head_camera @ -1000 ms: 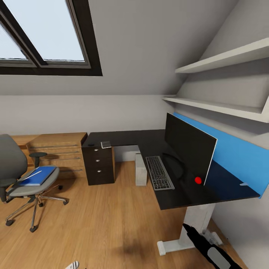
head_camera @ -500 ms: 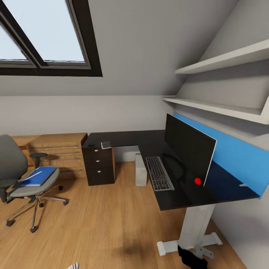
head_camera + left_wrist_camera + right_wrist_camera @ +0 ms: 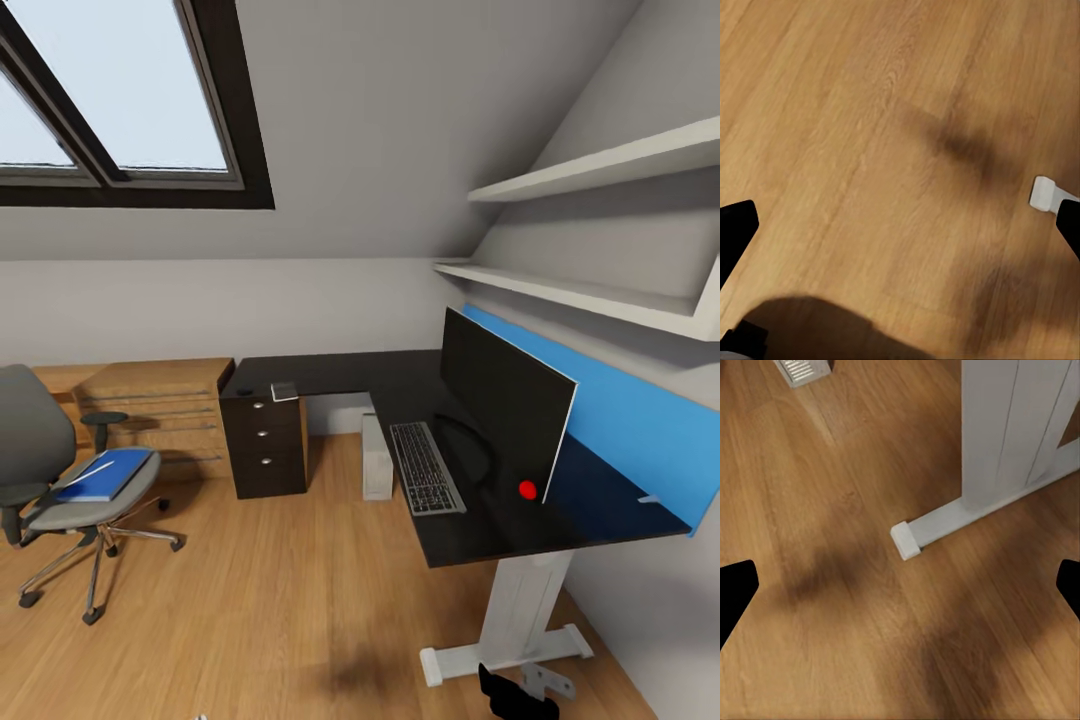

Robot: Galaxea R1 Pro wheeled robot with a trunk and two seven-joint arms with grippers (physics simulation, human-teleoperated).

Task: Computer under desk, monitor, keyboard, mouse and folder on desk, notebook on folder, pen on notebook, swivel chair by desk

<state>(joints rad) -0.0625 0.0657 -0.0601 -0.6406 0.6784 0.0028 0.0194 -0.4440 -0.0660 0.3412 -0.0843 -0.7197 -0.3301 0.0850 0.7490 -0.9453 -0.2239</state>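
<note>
While both arms hang low over the wooden floor, nothing is held. The left hand shows two dark fingertips spread wide apart with bare boards between them, so it is open and empty. The right hand is the same, its tips far apart, looking down at the white pedestal leg and its foot.

Moving outward in the head view, the worktop carries the keyboard lying just beside the monitor, which stands upright with its red dot at the lower corner. The computer sits on the floor under the worktop. Those parts look settled.

Off at the left, well apart from the worktop, the swivel chair bears the folder on its seat, with the pen lying across it. Farther back, on the worktop's far wing above the drawers, lies a thin grey slab, probably the notebook; a small dark lump near it may be the mouse, though it is too small to tell.

The step in hand appears to be the approach, before any pick. The next move calls for turning the base towards the chair and bringing a hand down flat enough to slip a finger under the thin folder's edge.
</note>
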